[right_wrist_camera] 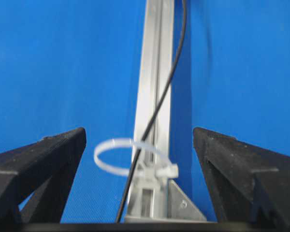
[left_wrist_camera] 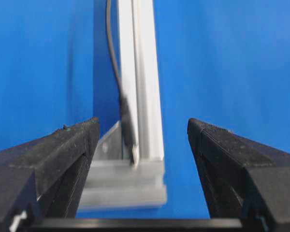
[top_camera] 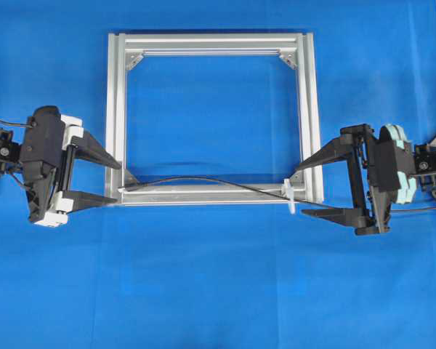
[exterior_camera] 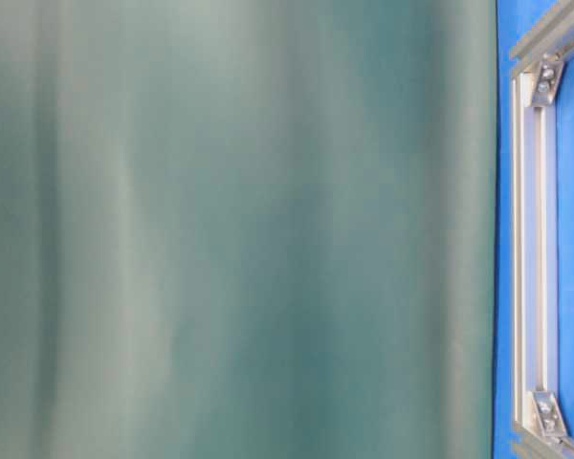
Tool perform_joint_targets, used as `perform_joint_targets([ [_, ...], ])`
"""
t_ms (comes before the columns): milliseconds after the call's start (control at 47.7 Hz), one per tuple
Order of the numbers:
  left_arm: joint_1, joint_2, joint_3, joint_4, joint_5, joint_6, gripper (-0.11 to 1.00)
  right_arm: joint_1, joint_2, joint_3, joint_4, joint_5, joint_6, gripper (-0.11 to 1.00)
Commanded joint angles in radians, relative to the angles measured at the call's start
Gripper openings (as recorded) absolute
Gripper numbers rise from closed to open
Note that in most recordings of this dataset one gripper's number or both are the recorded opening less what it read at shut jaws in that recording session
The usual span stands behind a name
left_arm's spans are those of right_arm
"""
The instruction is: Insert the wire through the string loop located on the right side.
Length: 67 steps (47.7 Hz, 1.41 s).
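The thin black wire (top_camera: 203,179) lies along the near bar of the silver frame (top_camera: 211,40). It runs from the left corner, through the white string loop (top_camera: 291,198) at the right corner, and on off the right edge. In the left wrist view its plug tip (left_wrist_camera: 128,130) rests on the frame corner between the jaws of my open left gripper (left_wrist_camera: 142,126), untouched by either finger. My right gripper (right_wrist_camera: 138,134) is open too, straddling the loop (right_wrist_camera: 97,159) with the wire (right_wrist_camera: 159,104) passing through it. Overhead, the left gripper (top_camera: 118,182) and right gripper (top_camera: 301,192) face each other across the frame's near corners.
A blue cloth (top_camera: 218,291) covers the table. Triangular brackets (top_camera: 134,59) sit inside the frame's corners. The table-level view is mostly filled by a blurred teal surface (exterior_camera: 239,229), with only a frame bar (exterior_camera: 536,239) showing at its right.
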<state>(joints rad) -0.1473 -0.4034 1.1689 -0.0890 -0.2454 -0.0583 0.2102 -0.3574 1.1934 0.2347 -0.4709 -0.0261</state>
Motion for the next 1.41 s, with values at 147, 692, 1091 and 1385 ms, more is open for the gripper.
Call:
perform_joint_targets([
  [147, 0.003, -0.078, -0.046, 0.003, 0.029, 0.008, 0.67, -0.008, -0.118, -0.057, -0.002, 0.121, -0.005, 0.91],
  [692, 0.003, -0.106, -0.044, 0.003, 0.031, 0.008, 0.67, -0.009, -0.178, -0.074, 0.000, 0.179, -0.003, 0.91],
  [1091, 0.006, -0.106, -0.044, 0.003, 0.048, 0.008, 0.67, -0.009, -0.178, -0.074, 0.000, 0.193, -0.003, 0.91],
  [1385, 0.011, -0.106, -0.044, 0.003, 0.049, 0.006, 0.67, -0.009, -0.178, -0.072, 0.000, 0.193, -0.002, 0.91],
])
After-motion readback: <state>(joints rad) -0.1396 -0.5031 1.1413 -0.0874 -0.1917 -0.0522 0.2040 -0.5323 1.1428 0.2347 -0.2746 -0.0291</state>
